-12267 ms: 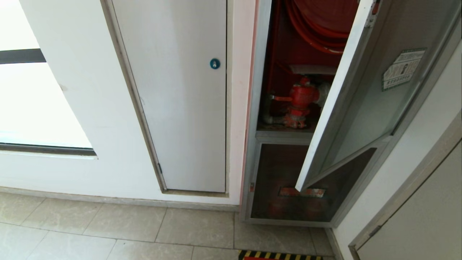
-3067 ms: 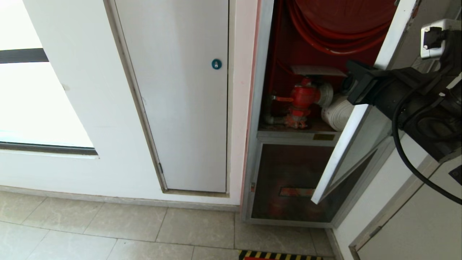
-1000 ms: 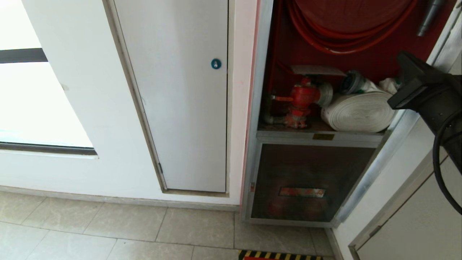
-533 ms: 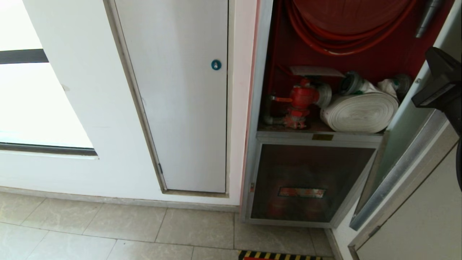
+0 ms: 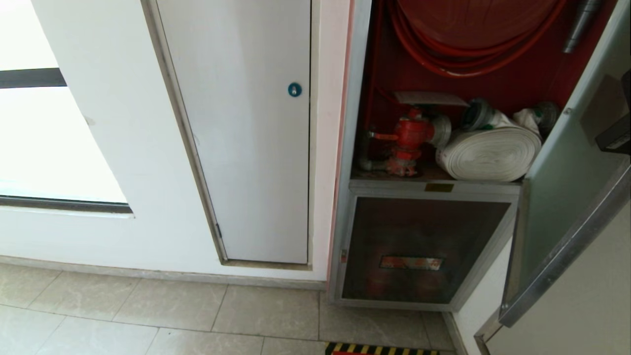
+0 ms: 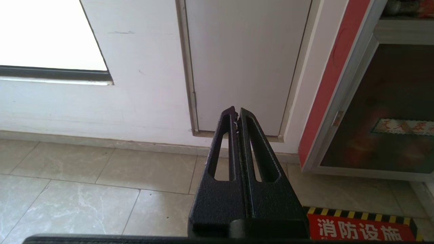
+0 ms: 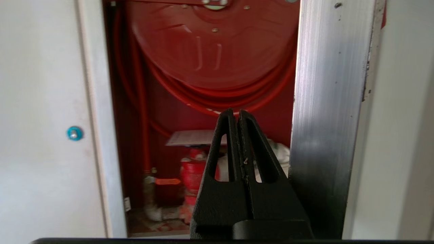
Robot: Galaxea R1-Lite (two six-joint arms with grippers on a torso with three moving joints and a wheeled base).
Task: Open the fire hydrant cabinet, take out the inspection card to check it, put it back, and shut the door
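I see the cabinet [image 5: 434, 148] standing wide open, its door [image 5: 567, 197] swung out to the right of the red valve [image 5: 409, 135]. The card [image 5: 430, 98] lies flat just above that valve, with the white hose roll [image 5: 488, 153] beside it. My right claw [image 7: 236, 113] is pressed together, empty, pointing into the cabinet next to the door's edge. My left claw [image 6: 236, 112] is pressed together too, low by the floor.

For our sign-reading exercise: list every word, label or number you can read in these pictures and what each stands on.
"消防设施": red floor sign with a yellow-black striped edge.
Red label strip on the lower glass panel: characters too blurred to read.
Small brass plate on the fire hydrant cabinet: unreadable.
Inspection card: print too small.
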